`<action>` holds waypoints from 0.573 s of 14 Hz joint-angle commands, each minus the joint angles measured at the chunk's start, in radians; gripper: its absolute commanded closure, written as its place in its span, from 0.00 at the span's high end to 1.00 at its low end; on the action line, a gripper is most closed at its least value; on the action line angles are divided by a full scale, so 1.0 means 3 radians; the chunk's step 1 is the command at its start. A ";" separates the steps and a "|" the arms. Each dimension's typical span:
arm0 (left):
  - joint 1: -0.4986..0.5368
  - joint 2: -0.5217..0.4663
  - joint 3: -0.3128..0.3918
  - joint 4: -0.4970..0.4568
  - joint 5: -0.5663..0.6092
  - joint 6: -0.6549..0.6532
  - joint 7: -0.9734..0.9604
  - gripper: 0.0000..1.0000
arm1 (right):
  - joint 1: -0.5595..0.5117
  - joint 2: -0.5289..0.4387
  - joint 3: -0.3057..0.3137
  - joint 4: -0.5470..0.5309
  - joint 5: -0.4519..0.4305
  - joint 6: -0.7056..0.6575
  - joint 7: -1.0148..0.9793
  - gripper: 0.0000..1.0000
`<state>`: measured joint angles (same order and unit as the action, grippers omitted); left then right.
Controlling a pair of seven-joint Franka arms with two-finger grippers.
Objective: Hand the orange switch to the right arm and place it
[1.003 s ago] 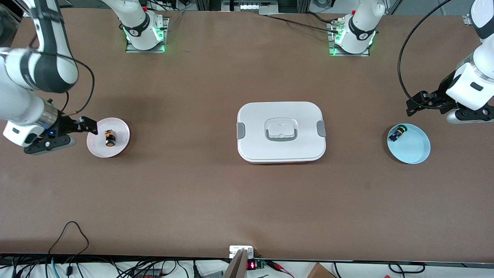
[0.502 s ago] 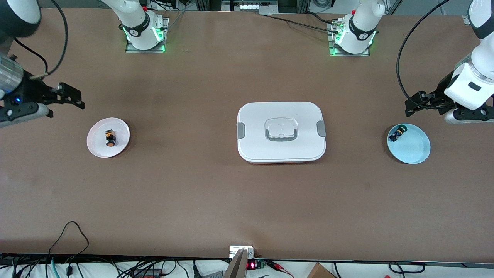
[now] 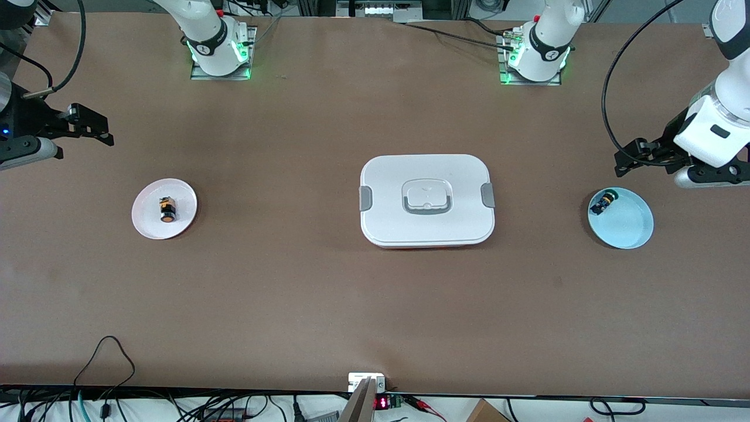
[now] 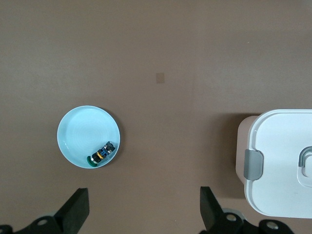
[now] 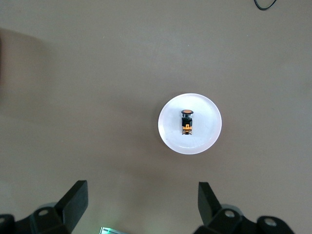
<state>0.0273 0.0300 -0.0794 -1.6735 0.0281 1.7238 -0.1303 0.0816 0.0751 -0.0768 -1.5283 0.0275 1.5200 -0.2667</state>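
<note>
Orange switch point(image 3: 167, 210) on pink plate point(image 3: 150, 225), green switch point(image 3: 603, 203) in blue dish point(image 3: 630, 228), both grippers spread, empty

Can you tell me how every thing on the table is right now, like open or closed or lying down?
orange switch: lying on its side on the pink plate.
green switch: lying in the blue plate, at its rim.
white box: lid on, closed.
right gripper: open, empty, above the bare table.
left gripper: open, empty, above the bare table.
</note>
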 commanded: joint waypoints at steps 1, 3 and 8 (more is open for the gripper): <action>0.0017 -0.0039 -0.0016 -0.0036 0.0009 0.0006 0.0020 1.00 | -0.0001 0.0046 0.0005 0.0119 -0.0040 -0.0086 -0.0011 1.00; 0.0017 -0.0039 -0.0016 -0.0041 0.0009 0.0001 0.0020 1.00 | 0.0009 0.0051 0.0021 0.0119 -0.0035 -0.0071 0.0009 1.00; 0.0017 -0.0039 -0.0016 -0.0041 0.0009 -0.0004 0.0020 1.00 | 0.0014 0.0056 0.0026 0.0119 -0.0035 -0.0056 0.0035 1.00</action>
<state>0.0272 0.0300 -0.0794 -1.6744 0.0281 1.7234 -0.1303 0.0832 0.0825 -0.0737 -1.5212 0.0274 1.5200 -0.2668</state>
